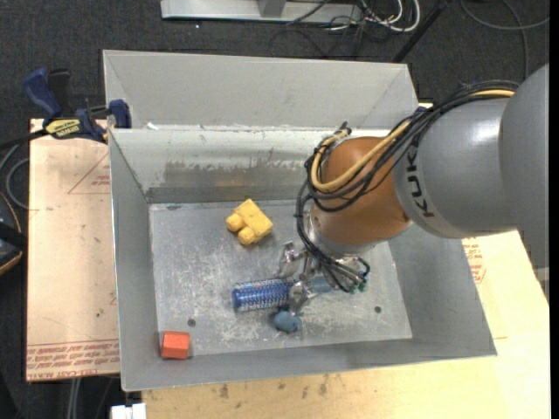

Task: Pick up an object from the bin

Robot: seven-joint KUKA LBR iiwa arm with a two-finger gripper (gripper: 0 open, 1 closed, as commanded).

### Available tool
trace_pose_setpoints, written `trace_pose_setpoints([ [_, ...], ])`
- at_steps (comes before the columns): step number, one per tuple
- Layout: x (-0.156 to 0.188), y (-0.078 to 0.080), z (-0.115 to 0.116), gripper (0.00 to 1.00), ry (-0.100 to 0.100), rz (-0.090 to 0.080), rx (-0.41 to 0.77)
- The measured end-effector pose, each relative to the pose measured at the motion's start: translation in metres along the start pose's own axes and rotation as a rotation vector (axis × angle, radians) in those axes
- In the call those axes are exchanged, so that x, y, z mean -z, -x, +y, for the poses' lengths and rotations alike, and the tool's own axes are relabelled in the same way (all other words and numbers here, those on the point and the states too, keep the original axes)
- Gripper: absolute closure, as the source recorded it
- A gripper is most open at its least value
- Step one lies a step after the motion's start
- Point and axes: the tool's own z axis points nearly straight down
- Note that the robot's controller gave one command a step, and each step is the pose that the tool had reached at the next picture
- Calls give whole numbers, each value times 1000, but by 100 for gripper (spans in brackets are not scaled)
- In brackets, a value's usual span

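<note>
Gripper [297, 278] is hanging low at the right end of the blue roller [260, 296], which is lying mid-floor in the bin [131, 260] with a grey-blue lump [286, 322] just beside it. Can't tell how wide the gripper is standing. Roller is looking light, ribbed, probably springy; I'm guessing a hold across its middle is grippiest.
</note>
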Motion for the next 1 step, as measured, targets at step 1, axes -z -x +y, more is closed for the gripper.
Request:
trace_pose_setpoints([
  [1,123,6,13,100,-2,-5,-22],
])
